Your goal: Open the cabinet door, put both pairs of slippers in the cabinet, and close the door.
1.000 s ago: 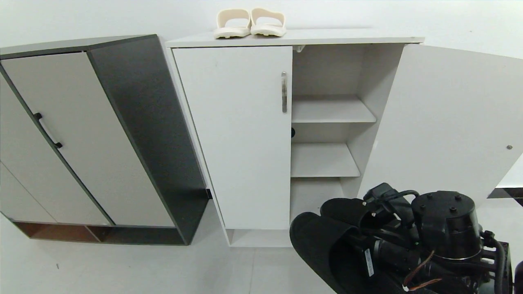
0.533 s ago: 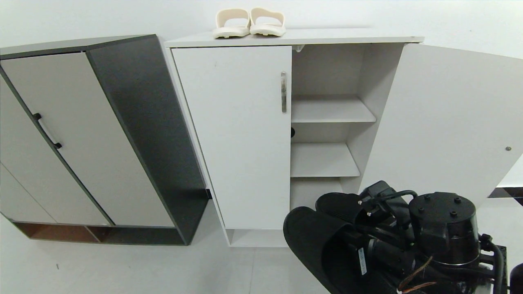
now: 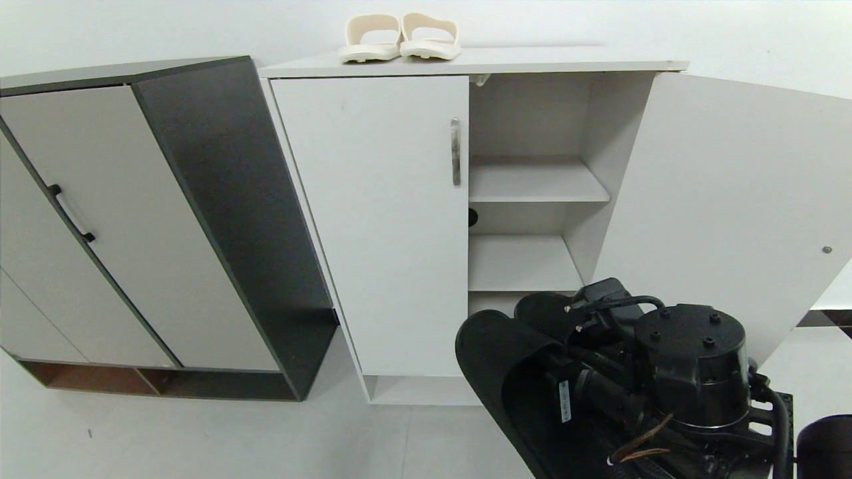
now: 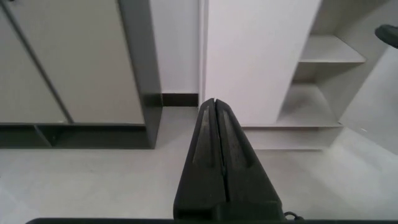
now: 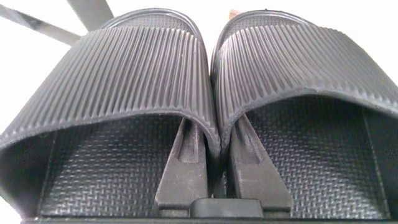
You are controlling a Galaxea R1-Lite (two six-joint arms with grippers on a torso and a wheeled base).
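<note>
Now: black slippers [image 3: 504, 346] held before the open cabinet [image 3: 373, 219].
Right claw [image 5: 214, 132] pinches the pair's two inner walls together, low in front of the lower shelf [image 3: 519, 263] — right door [image 3: 719, 199] swung wide. Cream slippers [image 3: 399, 36] sit on the cabinet top. Left claw [image 4: 215, 107] pressed together, above the floor [image 4: 93, 180].

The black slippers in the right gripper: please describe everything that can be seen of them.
The pair of black slide slippers looks like rubber, with ribbed straps and pebbled footbeds. They sit side by side, their adjoining strap walls pinched between the right gripper's fingers, one finger inside each slipper. In the head view they hang low before the white cabinet's open right compartment.
</note>
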